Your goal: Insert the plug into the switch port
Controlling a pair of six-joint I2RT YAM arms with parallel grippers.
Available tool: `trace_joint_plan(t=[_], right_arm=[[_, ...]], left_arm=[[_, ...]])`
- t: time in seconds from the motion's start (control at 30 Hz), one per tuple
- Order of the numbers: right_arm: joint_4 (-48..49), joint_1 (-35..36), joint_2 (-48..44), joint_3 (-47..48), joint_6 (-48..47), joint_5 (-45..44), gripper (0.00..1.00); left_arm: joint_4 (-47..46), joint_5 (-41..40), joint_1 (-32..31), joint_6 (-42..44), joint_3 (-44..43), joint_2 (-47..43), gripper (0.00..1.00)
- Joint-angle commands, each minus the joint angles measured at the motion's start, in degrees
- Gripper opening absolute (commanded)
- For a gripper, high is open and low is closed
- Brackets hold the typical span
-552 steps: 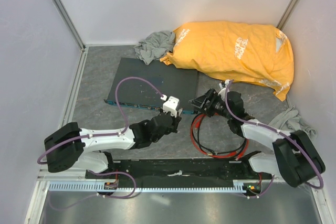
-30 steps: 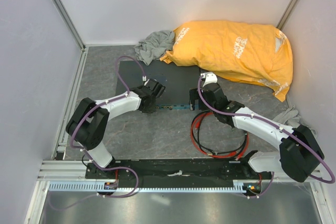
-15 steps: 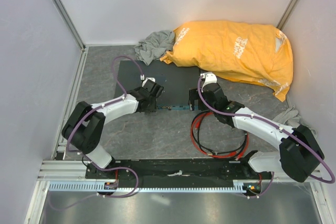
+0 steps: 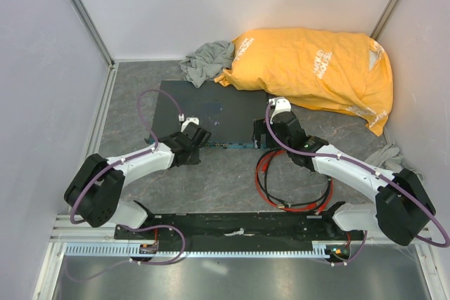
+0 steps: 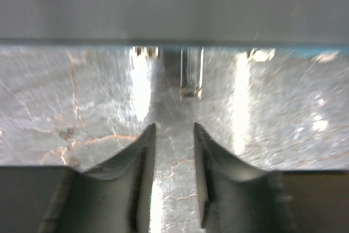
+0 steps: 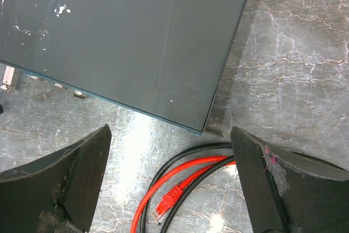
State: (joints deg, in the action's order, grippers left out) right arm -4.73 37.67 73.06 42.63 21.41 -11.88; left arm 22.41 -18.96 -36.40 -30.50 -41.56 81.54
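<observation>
The switch point(image 4: 218, 107) is a flat dark grey box with a thin blue-green front edge. My left gripper point(image 4: 194, 136) sits low on the table just before that edge. In the left wrist view its fingers point(image 5: 143, 154) are a little apart with nothing between them, facing a port point(image 5: 191, 77). My right gripper point(image 4: 270, 128) hovers over the box's right front corner point(image 6: 202, 126), wide open and empty. The red cable's plug point(image 6: 165, 207) lies on the table below and between its fingers point(image 6: 262, 173). The red cable point(image 4: 263, 171) coils in front of the box.
A black cable point(image 4: 309, 203) coils with the red one. A large orange bag point(image 4: 316, 68) lies behind the switch and touches its back right. Grey cloths lie at the back point(image 4: 207, 57) and at the right wall point(image 4: 391, 159). Walls stand close on both sides.
My left gripper has drawn back off the switch's top, down and to the left, and is now in front of its front edge. My right arm has barely moved.
</observation>
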Motion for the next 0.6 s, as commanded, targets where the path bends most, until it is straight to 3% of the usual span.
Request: trace_joint_plan(t=[0.0,0.13,0.23,0.57], right_arm=[[2.10,0.30,-1.07,-0.18,0.48,0.28,0.98],[2.18,0.30,-0.81,-0.27,0.30,-0.07,0.98],[2.27,0.21,-0.81,-0.27,0.21,-0.51,0.98],[2.53,-0.31,0.15,-0.44,0.12,-1.83,0.98]], left_arm=[[-4.12,-0.90,-0.34,-2.20,1.57,0.28,0.22],[-7.82,-1.69,-0.34,-0.97,1.22,2.92,0.07],[-10.45,-2.13,-0.25,-0.35,0.61,5.73,0.03],[-13.36,-4.24,0.54,0.62,-0.98,8.37,0.02]])
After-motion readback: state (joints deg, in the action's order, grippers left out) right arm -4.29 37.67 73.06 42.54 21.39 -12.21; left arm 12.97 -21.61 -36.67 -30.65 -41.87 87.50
